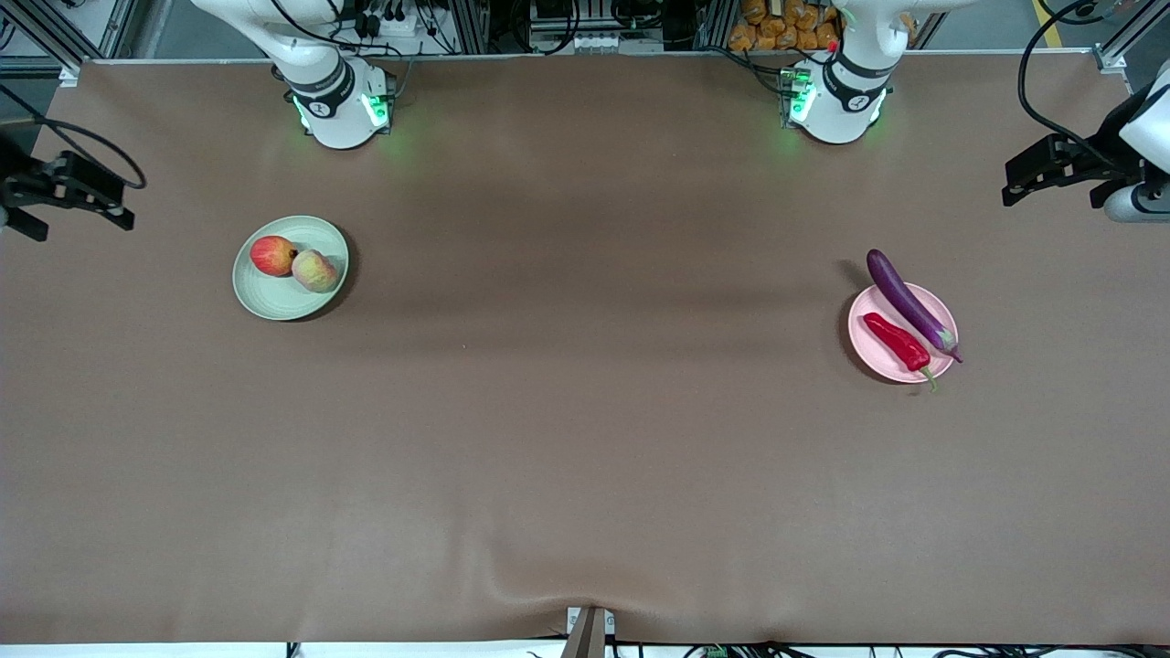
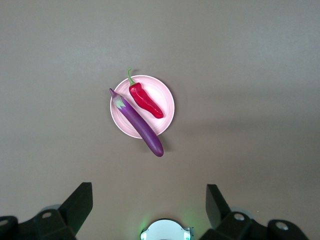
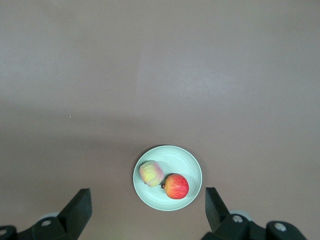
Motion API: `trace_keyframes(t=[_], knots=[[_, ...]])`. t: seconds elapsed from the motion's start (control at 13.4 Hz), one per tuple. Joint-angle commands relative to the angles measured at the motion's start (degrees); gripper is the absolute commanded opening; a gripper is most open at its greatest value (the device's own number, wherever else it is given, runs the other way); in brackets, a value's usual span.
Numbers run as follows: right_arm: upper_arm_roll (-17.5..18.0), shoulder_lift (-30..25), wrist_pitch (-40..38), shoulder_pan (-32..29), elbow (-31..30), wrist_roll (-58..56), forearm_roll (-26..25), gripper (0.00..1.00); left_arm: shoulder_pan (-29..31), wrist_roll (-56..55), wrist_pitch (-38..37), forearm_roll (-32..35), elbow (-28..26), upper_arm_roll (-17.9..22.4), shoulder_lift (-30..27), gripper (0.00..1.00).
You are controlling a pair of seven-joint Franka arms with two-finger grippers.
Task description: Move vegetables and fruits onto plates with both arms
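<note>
Left gripper (image 2: pixel 149 207) hangs high above the table's left-arm end, fingers spread and empty; right gripper (image 3: pixel 148 209) likewise above its own end. Eggplant (image 1: pixel 909 302) and chili pepper (image 1: pixel 898 341) lie on the pink plate (image 1: pixel 875 359); pomegranate (image 1: pixel 272 255) and peach (image 1: pixel 315 270) touch on the green plate (image 1: pixel 265 300).

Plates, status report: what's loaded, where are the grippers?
Left gripper, right gripper open, empty, raised. Eggplant, chili on pink plate. Both fruits on green plate. Nothing obstructing.
</note>
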Motion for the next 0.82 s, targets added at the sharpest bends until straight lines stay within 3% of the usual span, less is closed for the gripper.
trace_keyframes(t=[0.0, 0.74], knots=[[1.3, -0.1, -1.4, -1.7, 1.1, 0.1, -1.3, 1.00, 0.4, 3.0, 0.3, 0.2, 0.5, -0.3, 0.0, 1.00], [-2.4, 0.2, -0.7, -0.2, 2.7, -0.1, -0.6, 1.00, 0.4, 4.3, 0.4, 0.3, 0.2, -0.3, 0.0, 1.00]])
